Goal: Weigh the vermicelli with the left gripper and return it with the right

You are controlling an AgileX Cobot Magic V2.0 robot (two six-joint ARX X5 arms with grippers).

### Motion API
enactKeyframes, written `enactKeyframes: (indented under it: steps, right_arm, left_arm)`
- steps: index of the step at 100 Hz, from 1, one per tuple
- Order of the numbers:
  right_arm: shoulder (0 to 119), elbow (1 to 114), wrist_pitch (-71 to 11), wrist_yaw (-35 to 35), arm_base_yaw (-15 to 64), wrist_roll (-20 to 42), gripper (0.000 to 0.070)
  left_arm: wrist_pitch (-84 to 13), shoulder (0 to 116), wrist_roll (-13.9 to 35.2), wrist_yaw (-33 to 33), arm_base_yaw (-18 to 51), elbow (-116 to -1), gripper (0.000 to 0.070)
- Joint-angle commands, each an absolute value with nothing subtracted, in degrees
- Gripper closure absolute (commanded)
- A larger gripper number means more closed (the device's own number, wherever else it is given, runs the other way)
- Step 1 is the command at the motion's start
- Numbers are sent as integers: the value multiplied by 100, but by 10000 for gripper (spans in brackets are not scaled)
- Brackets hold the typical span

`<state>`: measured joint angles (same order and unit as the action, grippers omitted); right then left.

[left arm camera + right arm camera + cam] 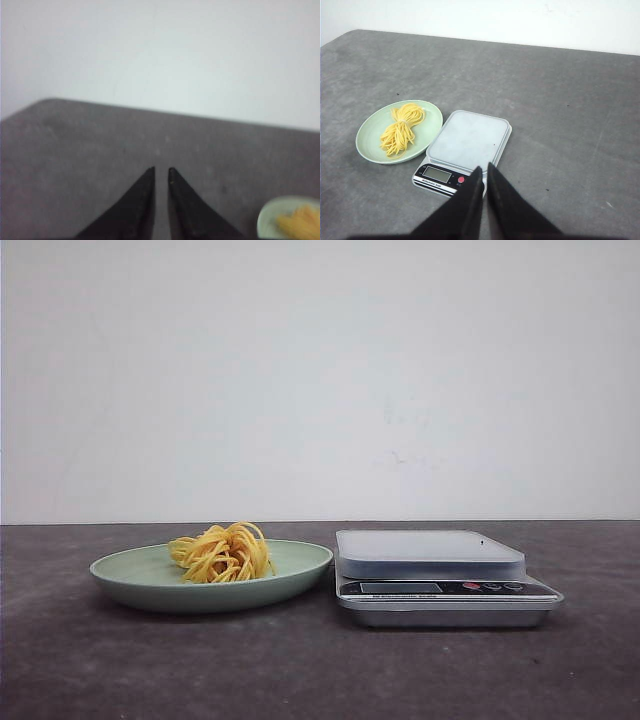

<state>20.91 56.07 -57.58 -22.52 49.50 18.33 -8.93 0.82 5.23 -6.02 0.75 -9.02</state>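
From the front, the vermicelli (222, 552) is seen lying on the green plate (125, 578), just beside the scale (440, 578) on the grey surface (300, 670).

In the left wrist view, the left gripper (161, 172) is held over the surface, jaws nearly together with nothing between them.

In the right wrist view, the right gripper (485, 170) is held above the scale, jaws nearly together, nothing held.

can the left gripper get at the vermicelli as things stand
Probably yes: the vermicelli lies uncovered on the plate, and the left gripper holds nothing, but its fingers are nearly together and must open first.

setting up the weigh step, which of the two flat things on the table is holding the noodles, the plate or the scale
The pale green round plate holds the yellow vermicelli nest; the silver digital kitchen scale beside it has a bare platform.
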Motion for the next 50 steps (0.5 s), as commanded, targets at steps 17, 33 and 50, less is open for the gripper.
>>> enactKeyframes:
  steps: [17, 33, 50]
  right_arm:
    - [2082, 5662, -5697, -2259, 5002, 1907, 694]
    - [2082, 5662, -5695, -2259, 5002, 1907, 694]
    - [2082, 5662, -5695, -2259, 5002, 1907, 694]
  left_arm:
    - [-766, 19, 432, -388, 78, -432, 689]
    - [-773, 19, 449, -172, 82, -154, 689]
    - [-1031, 19, 462, -99, 84, -75, 689]
